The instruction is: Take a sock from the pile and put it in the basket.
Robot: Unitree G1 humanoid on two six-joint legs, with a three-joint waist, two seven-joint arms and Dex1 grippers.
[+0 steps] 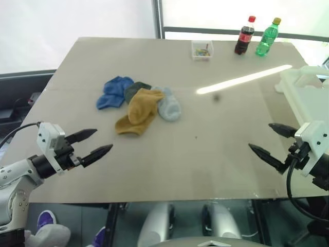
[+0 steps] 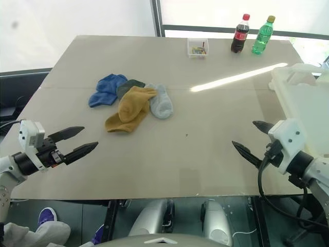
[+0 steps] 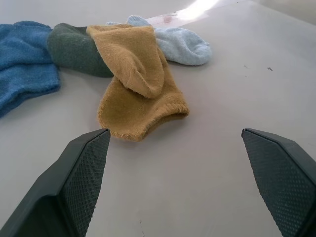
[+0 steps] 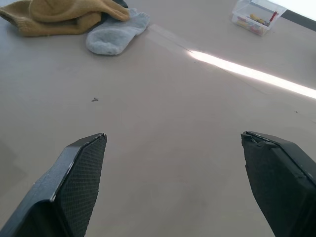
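Nearest you, your left gripper hung over the near left part of the table, its two black fingers spread wide with nothing between them, tips aimed toward the socks. Your right gripper hung over the near right part, fingers just as wide apart and also empty, pointing inward across the bare tabletop.

Beyond your left gripper, left of the table's middle, lay the pile: a mustard sock folded on top and closest to you, a blue sock on its left, a dark green sock tucked behind, and a pale grey-blue sock on its right, all touching. Neither gripper touched any sock.

The basket stood at the table's right edge, just behind your right gripper and well apart from the pile.

At the far edge you had a small clear box, then a cola bottle and a green bottle standing upright side by side
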